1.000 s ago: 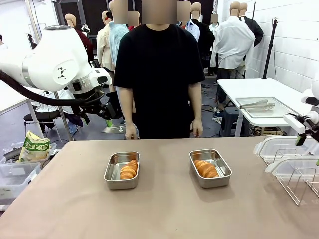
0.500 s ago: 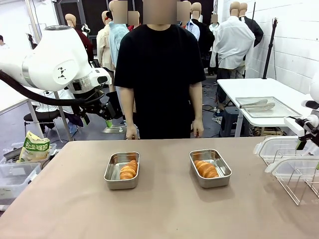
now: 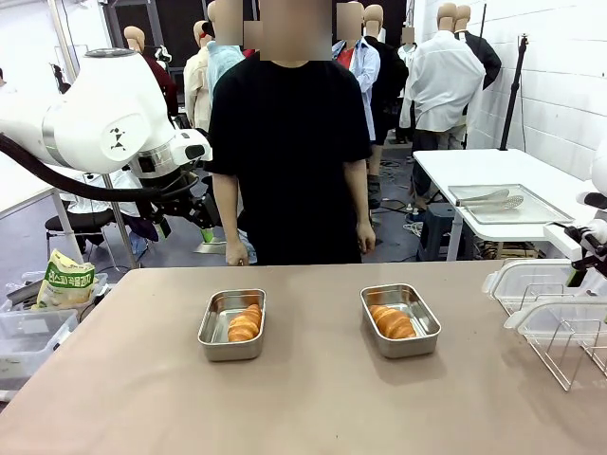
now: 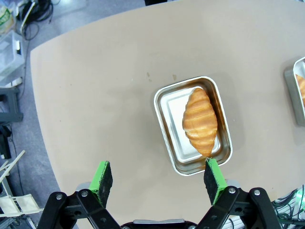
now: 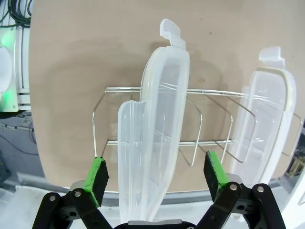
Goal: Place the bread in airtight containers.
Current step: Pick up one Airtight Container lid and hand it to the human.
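Note:
Two steel airtight containers stand on the brown table, the left one [image 3: 216, 327] and the right one [image 3: 424, 324]. Each holds one golden bread roll [image 3: 245, 323] [image 3: 392, 322]. My left gripper [image 3: 205, 227] hangs open high above the left part of the table; in its wrist view the gripper [image 4: 159, 177] looks down on a container [image 4: 169, 107] with bread [image 4: 199, 120] inside. At the right edge my right gripper [image 3: 582, 265] hovers open above the clear lids [image 3: 531, 282]. In its wrist view its fingers [image 5: 156, 174] straddle one upright lid [image 5: 159, 119]; a second lid [image 5: 264, 129] stands farther along.
The lids stand in a wire rack [image 5: 209, 124] at the table's right edge. A person in black stands at the far side with hands [image 3: 237, 254] hanging near the table edge. A snack bag [image 3: 64, 282] and plastic bins [image 3: 28, 336] sit off the left. A metal tray [image 3: 498, 204] lies on a farther white table.
The person has shifted to the left. My right gripper has sunk slightly. The left arm, containers and bread have not moved.

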Tool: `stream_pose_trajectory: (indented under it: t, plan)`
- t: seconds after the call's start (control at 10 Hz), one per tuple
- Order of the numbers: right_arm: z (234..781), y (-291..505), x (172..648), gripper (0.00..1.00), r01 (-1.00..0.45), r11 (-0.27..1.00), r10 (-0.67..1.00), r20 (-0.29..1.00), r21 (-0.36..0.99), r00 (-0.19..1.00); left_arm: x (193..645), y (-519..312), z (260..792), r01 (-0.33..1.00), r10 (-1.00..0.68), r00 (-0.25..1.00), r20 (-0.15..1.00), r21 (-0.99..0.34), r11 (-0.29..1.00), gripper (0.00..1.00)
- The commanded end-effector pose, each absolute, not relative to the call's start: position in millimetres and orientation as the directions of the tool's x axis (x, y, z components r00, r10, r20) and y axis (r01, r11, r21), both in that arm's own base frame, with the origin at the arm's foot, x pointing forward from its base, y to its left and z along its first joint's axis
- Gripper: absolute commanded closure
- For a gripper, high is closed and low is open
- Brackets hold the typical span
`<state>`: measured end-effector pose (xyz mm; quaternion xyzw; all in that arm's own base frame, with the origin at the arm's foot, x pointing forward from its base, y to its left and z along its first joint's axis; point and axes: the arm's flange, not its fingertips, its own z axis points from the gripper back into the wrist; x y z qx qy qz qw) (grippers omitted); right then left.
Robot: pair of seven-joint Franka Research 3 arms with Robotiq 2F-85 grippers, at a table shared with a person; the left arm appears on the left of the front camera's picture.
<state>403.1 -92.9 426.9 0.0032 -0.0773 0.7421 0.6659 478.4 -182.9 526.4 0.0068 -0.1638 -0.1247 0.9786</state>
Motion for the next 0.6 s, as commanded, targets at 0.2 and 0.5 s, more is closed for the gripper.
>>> stream_pose_trajectory:
  t: [0.2, 0.5]
  plan:
    - [413.4, -91.8, 414.6, 0.0, -0.992, -0.083, 0.986, 0.139, -0.094, -0.096, 477.8, -181.0, 527.9, 0.24, -0.245, 0.915, 0.32, 0.056, 0.969, 0.0]
    - [413.2, -90.9, 417.4, 0.0, -0.994, -0.063, 0.987, 0.142, -0.089, -0.075, 477.8, -181.0, 527.9, 0.24, -0.245, 0.915, 0.32, 0.056, 0.969, 0.0]
